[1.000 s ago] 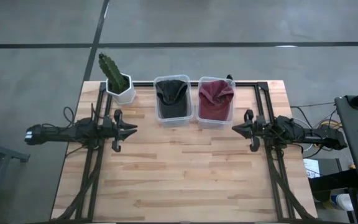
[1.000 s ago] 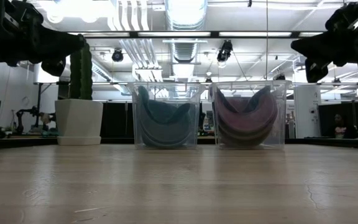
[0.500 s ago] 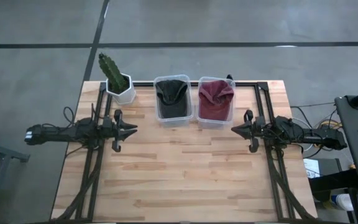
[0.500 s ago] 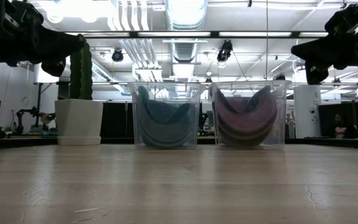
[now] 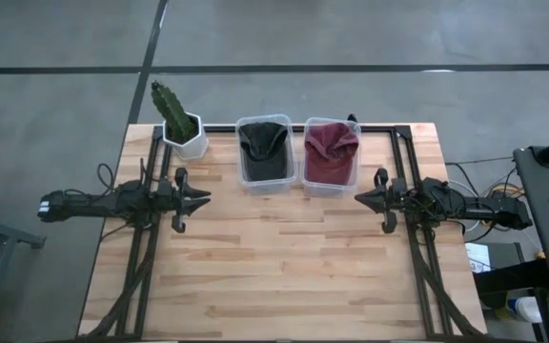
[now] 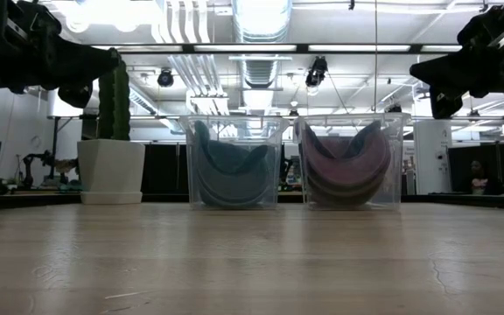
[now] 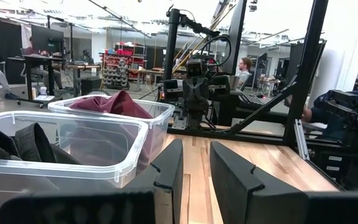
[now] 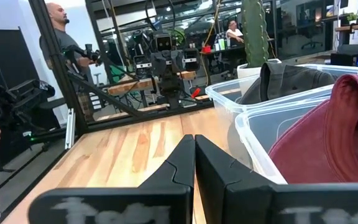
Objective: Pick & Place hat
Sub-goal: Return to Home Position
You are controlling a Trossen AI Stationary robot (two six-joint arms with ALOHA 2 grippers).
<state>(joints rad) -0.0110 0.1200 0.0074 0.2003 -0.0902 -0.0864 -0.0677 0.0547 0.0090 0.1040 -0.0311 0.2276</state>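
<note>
Judging by how things lie, the sorting is done and only the parking step is in hand: the pink caps (image 5: 331, 151) sit heaped in the right transparent bin (image 5: 306, 183), and the dark caps (image 5: 263, 152) in the left transparent bin (image 5: 240, 179). The left gripper (image 5: 203, 198) hovers over the table's left side, fingers slightly parted and empty, while the right gripper (image 5: 358, 197), near the pink caps' bin, is pinched closed on nothing. Next, I'd guess, each arm need only settle at rest, clear of the bins.

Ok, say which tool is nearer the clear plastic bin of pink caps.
Right. The right tool sits just beside the clear plastic bin; the left tool lies beyond the dark-cap bin.
</note>
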